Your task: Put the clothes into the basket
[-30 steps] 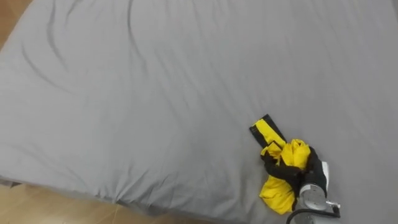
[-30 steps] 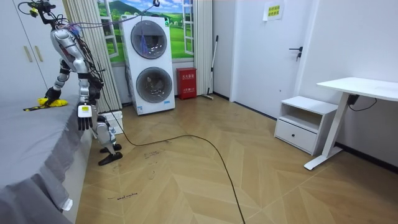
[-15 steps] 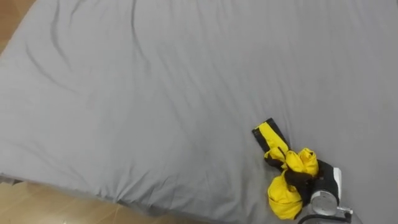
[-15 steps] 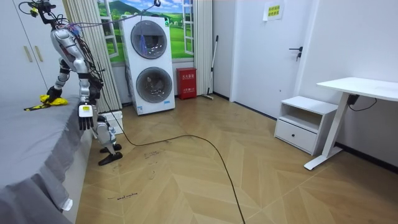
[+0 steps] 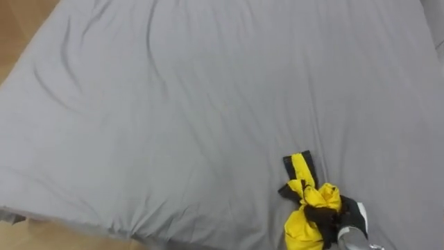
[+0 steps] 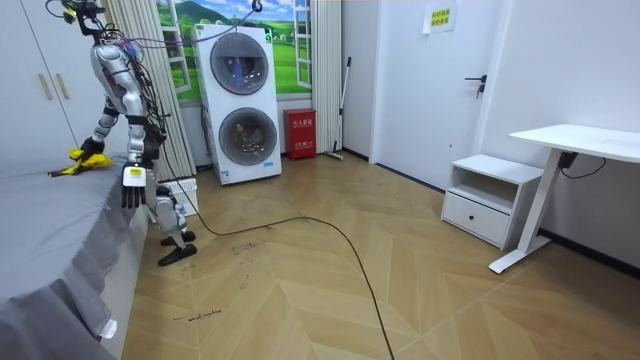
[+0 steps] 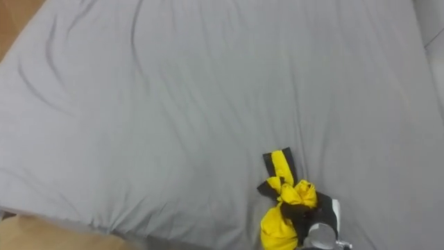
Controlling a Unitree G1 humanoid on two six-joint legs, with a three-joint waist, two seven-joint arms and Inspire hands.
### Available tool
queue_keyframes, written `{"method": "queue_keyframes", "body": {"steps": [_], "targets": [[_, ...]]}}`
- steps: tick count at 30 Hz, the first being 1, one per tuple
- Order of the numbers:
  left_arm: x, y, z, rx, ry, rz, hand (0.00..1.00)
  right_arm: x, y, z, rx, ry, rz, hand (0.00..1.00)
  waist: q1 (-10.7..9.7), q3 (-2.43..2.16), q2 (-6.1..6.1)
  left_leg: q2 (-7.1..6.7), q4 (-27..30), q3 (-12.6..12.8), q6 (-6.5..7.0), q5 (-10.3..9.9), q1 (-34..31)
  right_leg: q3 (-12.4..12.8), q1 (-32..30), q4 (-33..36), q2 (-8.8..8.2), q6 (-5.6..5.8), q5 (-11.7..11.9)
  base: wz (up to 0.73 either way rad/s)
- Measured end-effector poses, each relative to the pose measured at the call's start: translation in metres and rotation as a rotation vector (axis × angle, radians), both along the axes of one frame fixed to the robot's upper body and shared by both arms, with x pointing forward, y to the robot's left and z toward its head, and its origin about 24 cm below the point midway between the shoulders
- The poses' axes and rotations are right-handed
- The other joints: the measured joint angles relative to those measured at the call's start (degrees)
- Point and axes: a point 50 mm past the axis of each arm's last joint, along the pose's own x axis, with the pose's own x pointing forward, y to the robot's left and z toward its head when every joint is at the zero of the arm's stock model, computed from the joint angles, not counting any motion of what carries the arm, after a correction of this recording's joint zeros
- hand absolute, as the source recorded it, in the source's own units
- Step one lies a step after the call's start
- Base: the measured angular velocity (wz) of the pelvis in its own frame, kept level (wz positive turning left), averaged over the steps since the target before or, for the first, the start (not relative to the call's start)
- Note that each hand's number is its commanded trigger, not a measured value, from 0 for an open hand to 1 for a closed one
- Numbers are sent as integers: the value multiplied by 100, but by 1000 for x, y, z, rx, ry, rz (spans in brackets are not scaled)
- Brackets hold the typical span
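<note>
Fingers of the right hand [image 5: 338, 221] were curled around the yellow garment [image 5: 302, 229] near the bed's [image 5: 173, 104] edge, apparently bunching it for lifting; the left hand [image 6: 131, 190] hung slack beside the bed.

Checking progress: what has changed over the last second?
The right hand, shut on the yellow-and-black garment, has drawn it a little toward the edge of the bed as the robot straightened. Grip unchanged; the left hand hangs at its side as before.

Grey-sheeted bed [image 5: 173, 104]; stacked washers [image 6: 240, 105]; white desk [image 6: 575, 145]; herringbone floor [image 6: 330, 290].
</note>
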Motion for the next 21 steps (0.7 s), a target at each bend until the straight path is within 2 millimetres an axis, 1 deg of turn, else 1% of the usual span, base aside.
{"method": "queue_keyframes", "body": {"steps": [2,4,5,7,9,10,12,13,14,15,16,18,19,21], "targets": [[-8,2,0,4,6,14,0,5,0,8,28,-67,-11,100,-46,-8,9,3,-53,122,3,2,149,161,85,-49,16,9,-1,-36],[-14,5,0,12,13,20,0,7,-1,15,53,-123,-30,100,-145,-12,-3,-3,-97,190,3,2,339,240,229,-59,17,23,5,-24],[-17,7,0,20,21,15,0,7,-2,20,63,-160,-37,100,-234,-16,-8,-6,-160,256,3,2,496,301,333,-51,17,33,0,-18],[-19,11,1,40,36,-1,0,14,-2,32,65,-221,-26,100,-337,-22,-27,-2,-190,395,3,2,661,434,449,-62,25,42,-6,-34],[-19,14,1,53,42,-11,0,23,-3,47,72,-303,-28,100,-490,-25,-42,7,-227,631,2,-1,886,636,562,-69,35,45,-7,-44],[-19,13,1,53,44,-13,0,24,-4,51,74,-322,-30,100,-519,-26,-40,8,-250,682,2,-1,948,681,580,-67,37,45,-7,-42],[-19,13,1,53,59,-22,0,24,-8,64,78,-395,-44,100,-670,-32,-42,9,-269,737,5,-9,1104,827,674,-69,41,55,-13,-35],[-20,13,0,51,70,-21,0,24,-9,67,75,-409,-49,100,-707,-36,-36,8,-282,758,4,-12,1137,869,680,-69,45,56,-13,-31],[-24,13,-1,48,94,-12,0,24,-13,71,69,-430,-62,100,-801,-38,-33,13,-284,814,3,-17,1181,952,683,-61,53,56,-13,-34],[-28,15,-2,45,109,0,0,21,-18,74,64,-445,-79,100,-847,-38,-31,28,-285,890,2,-21,1205,1012,685,-49,60,58,-10,-32],[-28,15,-2,45,114,0,0,19,-21,76,60,-450,-91,100,-859,-40,-26,35,-286,914,2,-29,1213,1045,684,-49,71,59,-2,-29],[-32,17,-2,63,145,-23,0,12,-29,79,49,-460,-122,100,-912,-36,-16,76,-297,1057,-3,-52,1252,1189,661,-48,118,52,12,-27],[-33,17,-2,65,153,-27,0,12,-30,80,48,-463,-129,100,-956,-34,-14,82,-297,1072,-7,-56,1253,1213,651,-53,126,51,13,-21],[-36,17,-3,72,181,-23,0,11,-34,84,42,-481,-152,100,-1045,-27,13,117,-297,1192,-18,-71,1261,1363,588,-42,166,35,25,-26]]}}
